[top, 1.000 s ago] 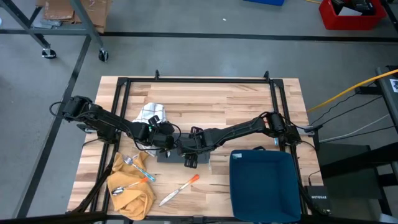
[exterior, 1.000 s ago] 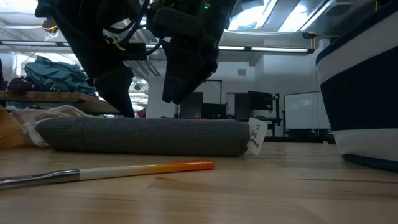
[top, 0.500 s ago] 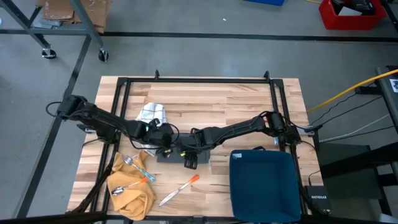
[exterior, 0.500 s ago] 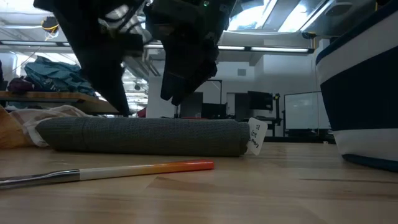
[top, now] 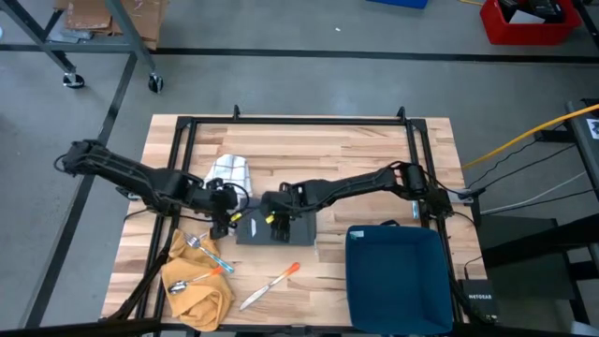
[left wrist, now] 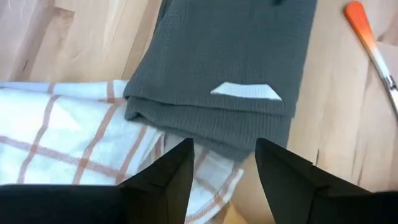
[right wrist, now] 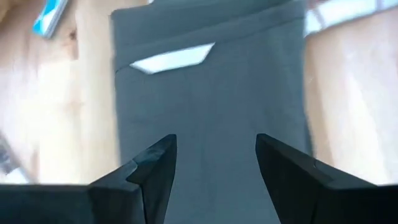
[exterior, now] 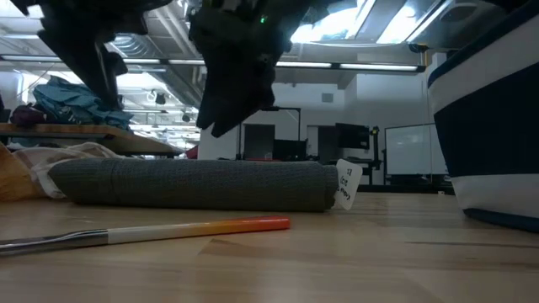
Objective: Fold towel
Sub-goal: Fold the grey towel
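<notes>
I see both open grippers, left (top: 225, 217) and right (top: 274, 225), over the folded towel (top: 271, 231); a careless sweep could unfold it.

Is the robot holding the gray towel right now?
No. Both the left gripper and the right gripper are open with nothing between the fingers, above the folded gray towel.

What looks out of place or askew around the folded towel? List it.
Little stands out. The grey towel lies folded flat, layers stacked unevenly at one end, its white tag sticking out at one end. One end overlaps the checked cloth. Both grippers, left and right, hover open above it, holding nothing.
</notes>
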`<state>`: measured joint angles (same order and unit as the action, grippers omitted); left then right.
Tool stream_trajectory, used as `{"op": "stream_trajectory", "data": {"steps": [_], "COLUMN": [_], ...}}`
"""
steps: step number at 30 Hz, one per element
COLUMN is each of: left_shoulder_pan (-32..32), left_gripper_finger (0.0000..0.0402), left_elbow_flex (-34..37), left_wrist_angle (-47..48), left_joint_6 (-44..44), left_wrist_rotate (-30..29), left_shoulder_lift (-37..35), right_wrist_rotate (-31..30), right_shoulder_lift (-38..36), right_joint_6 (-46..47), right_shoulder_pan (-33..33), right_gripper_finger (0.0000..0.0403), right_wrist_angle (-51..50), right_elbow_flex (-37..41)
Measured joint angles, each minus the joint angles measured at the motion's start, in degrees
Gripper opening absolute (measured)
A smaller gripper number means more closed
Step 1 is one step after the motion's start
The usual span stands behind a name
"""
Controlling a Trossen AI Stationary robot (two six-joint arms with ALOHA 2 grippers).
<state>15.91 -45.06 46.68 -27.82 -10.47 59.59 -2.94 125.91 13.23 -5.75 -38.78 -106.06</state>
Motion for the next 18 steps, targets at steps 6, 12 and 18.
{"op": "stream_trajectory", "data": {"steps": [6, 12, 18], "left_shoulder_pan": [0.1, 0.1, 0.1], "left_gripper_finger": [0.0164, 0.0164, 0.0164], "left_elbow_flex": [0.0, 0.0, 0.0], "left_wrist_angle": [0.2, 0.2, 0.3], "left_joint_6": [4.5, 5.5, 5.9], "left_wrist_rotate": [-0.9, -2.7, -5.0], "left_shoulder_lift": [-1.7, -1.7, -1.7], "right_wrist_rotate": [8.1, 16.5, 13.5], "right_shoulder_lift": [4.0, 7.9, 9.0], "right_joint_6": [-0.2, -0.1, -0.2], "right_shoulder_pan": [3.1, 3.5, 3.5], "right_gripper_finger": [0.0224, 0.0224, 0.0224], "right_wrist_angle": [1.6, 1.5, 1.7], "right_elbow_flex": [0.0, 0.1, -0.2]}}
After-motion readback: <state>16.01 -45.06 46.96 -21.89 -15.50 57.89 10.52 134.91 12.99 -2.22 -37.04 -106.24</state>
